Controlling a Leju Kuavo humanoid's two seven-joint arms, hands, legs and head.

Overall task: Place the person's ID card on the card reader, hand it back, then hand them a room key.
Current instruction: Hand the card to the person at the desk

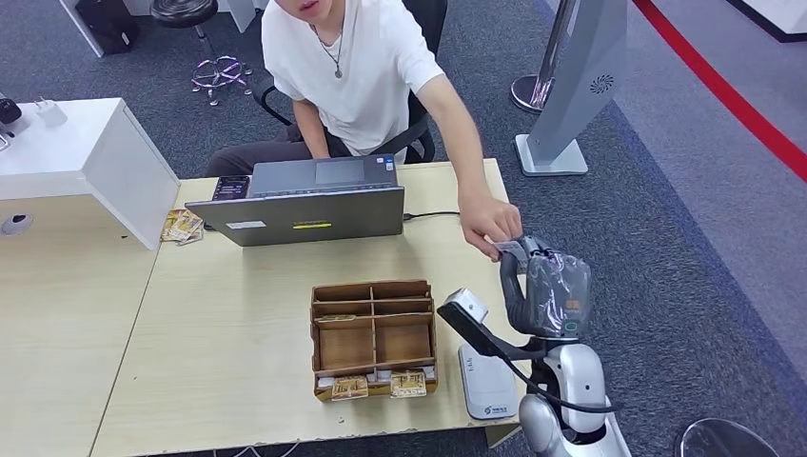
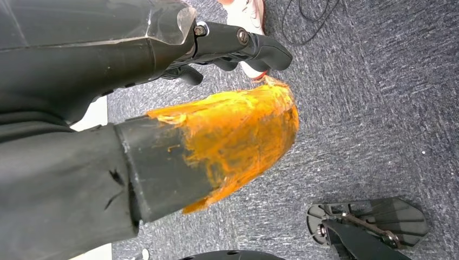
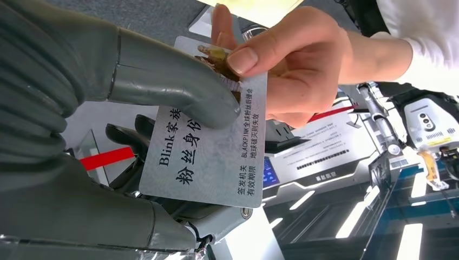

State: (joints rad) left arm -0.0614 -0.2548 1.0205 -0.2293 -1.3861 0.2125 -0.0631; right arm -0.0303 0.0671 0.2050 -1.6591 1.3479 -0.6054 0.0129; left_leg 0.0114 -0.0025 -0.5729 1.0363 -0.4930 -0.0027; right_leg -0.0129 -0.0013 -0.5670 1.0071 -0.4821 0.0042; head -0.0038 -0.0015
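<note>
Right, we have our right hand raised past the far right edge of the counter, and its thick grey thumb presses the ID card against the darker fingers behind it, so that hand grips the card. At the same moment the person's hand pinches the card's other end between thumb and fingers, so both hold it at once; from our head view the person's hand reaches across the counter corner and meets ours at the pale card. The card's printed face, dark lettering on silver-grey, is turned toward our wrist camera. Down on the counter near us, the white card reader lies flat beside the brown wooden organizer tray, which carries small cards along its near edge. Further back sits a grey laptop in front of the seated person in a white shirt. Our left hand hangs over grey carpet with its dark fingers curled in and nothing in them.
</note>
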